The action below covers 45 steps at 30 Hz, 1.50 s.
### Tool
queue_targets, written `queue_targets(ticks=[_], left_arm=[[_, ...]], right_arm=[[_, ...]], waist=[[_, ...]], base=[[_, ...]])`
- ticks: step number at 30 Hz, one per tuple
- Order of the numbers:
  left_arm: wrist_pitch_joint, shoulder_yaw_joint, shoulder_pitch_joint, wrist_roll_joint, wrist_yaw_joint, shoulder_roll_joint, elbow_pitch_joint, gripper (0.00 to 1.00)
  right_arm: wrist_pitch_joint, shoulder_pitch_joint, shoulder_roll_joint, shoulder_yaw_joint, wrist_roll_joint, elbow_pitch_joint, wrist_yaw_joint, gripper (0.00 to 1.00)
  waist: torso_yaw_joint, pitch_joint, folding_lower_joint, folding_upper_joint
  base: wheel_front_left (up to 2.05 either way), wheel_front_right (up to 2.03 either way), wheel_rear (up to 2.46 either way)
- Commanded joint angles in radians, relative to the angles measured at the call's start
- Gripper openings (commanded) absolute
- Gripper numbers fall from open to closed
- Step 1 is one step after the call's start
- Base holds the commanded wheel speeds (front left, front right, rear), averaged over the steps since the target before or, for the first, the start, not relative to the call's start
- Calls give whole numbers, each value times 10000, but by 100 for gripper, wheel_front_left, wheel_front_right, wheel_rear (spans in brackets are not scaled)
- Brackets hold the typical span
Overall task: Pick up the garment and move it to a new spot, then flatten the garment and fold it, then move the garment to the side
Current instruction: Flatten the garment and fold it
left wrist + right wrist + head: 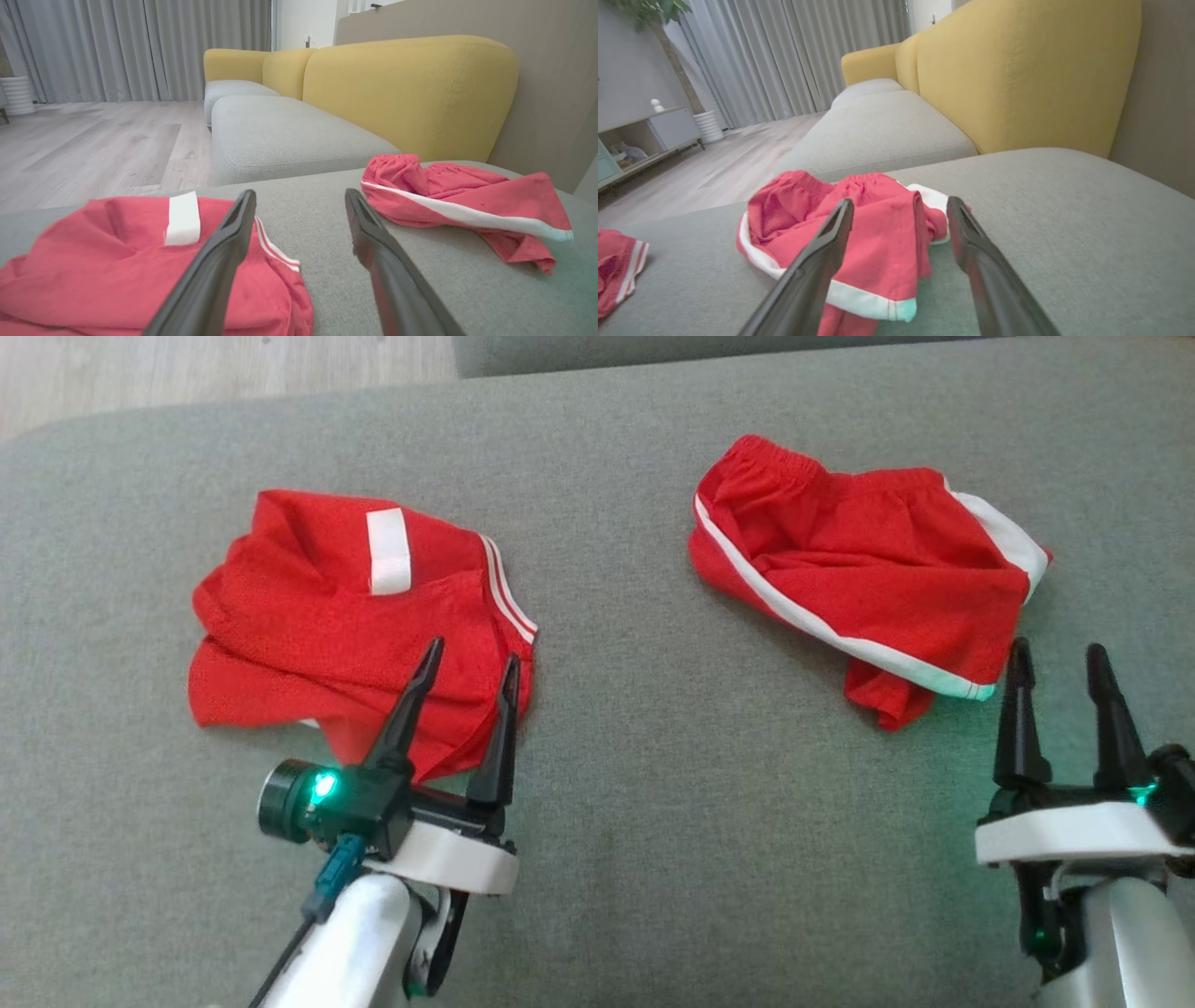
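Note:
Two red garments with white trim lie crumpled on a grey cushion [616, 728]. The left garment [345, 616] has a white patch and shows large in the left wrist view [107, 270]. The right garment [868, 569] has a white side stripe; it appears in the left wrist view [467, 205] and the right wrist view [873, 233]. My left gripper [471, 663] is open, its fingertips over the left garment's near right edge, nothing between them [299, 196]. My right gripper [1060, 658] stands open just beside the right garment's near right corner, empty [899, 205].
A yellow-backed sofa [411, 93] with grey seats [289, 135] runs beyond the cushion. Wooden floor [93, 144] and grey curtains [140, 46] lie past the far edge. A low cabinet [640, 140] and a white ribbed pot [709, 126] stand by the wall.

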Motion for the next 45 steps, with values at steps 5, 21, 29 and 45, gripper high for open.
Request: queue_targets(ticks=[5,21,29,45], left_arm=[[-51,404,-367,223,-143,-49,118,100],[-51,638,-533,561,-434,-356,386,100],[-51,868,-377,645,-479,-398,472,100],[-51,1127,13,721,-685,-593,517,100]], right_arm=[[-107,-647,-60,-39,41,564,-7,100],[-107,-1549,-60,747,690,2971,-7,18],[-107,-1352,-60,727,566,2624,-7,0],[-91,41,-60,-997,-569,2229,-7,0]], waist=[[36,205,0,0],[112,442,0,0],[-259,179,0,0],[-1242,-737,0,0]], base=[[0,0,0],[0,0,0],[0,0,0],[0,0,0]])
